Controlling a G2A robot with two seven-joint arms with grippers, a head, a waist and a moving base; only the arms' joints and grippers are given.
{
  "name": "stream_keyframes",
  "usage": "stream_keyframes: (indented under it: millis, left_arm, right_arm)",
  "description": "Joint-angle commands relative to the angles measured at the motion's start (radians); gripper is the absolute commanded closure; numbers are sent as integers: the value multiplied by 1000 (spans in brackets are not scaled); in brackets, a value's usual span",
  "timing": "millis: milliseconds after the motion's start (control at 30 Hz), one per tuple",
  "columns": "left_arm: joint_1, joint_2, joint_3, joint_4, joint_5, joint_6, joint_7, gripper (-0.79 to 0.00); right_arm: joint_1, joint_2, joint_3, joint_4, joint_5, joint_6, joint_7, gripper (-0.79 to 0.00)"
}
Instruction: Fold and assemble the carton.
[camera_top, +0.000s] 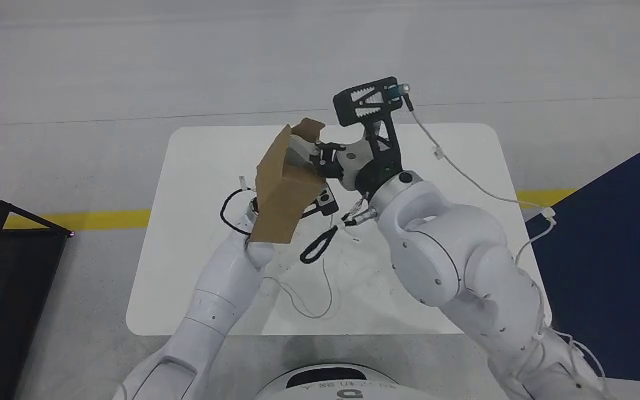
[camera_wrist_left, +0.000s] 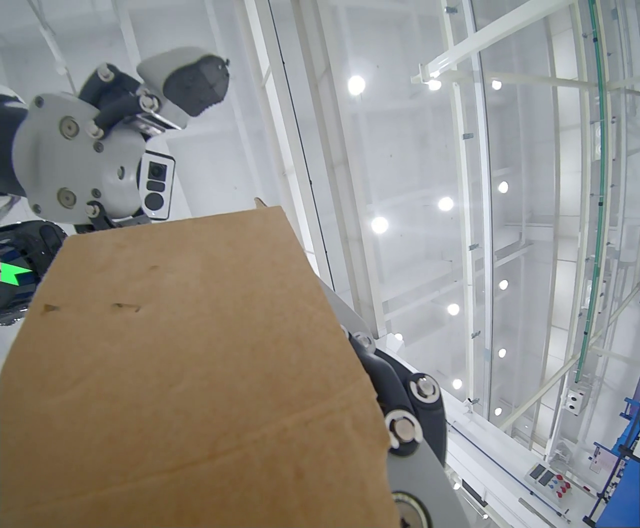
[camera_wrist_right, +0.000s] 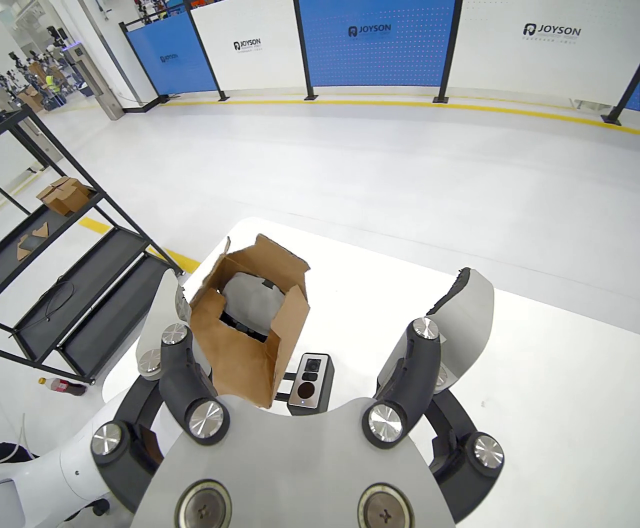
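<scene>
Right wrist view gives me what the other two hide: the carton (camera_wrist_right: 250, 325) seen from its open end, flaps standing up, with the left gripper (camera_wrist_right: 247, 302) reaching into it, one grey finger inside. In front of that, the right gripper (camera_wrist_right: 324, 282) has its fingers (camera_wrist_right: 465, 305) spread wide and holds nothing. The carton sits just beside one of those fingers and well apart from the other. I cannot tell whether the near one touches the cardboard.

Left wrist view shows me only the outside: a plain brown wall of the carton lies right across the left fingers, with the dark linkage of one finger against the wall's edge. Past the carton's far edge I see the right gripper facing back, one dark-padded finger clear of the cardboard.

Top view gives me the poses. My left arm comes up under the carton and holds it tilted, raised off the white table (camera_top: 450, 160). My right arm bends in from the other side, its fingers at the carton's open end. I read the left fingers as clamped on a carton wall, one inside and one outside.
</scene>
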Motion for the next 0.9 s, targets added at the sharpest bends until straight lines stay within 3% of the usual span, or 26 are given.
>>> stream_keyframes:
  millis: [0, 367, 867]
  left_arm:
    - [1, -1, -2, 0, 19, -5, -5, 0]
    - [1, 0, 12, -2, 60, -29, -29, 0]
    - [1, 6, 18, -6, 51, -42, -42, 0]
  right_arm:
    - [25, -6, -3, 17, 6, 9, 6, -785]
    - [84, -25, -17, 91, -71, 23, 127, -785]
    - [30, -31, 0, 88, -128, -61, 237, -785]
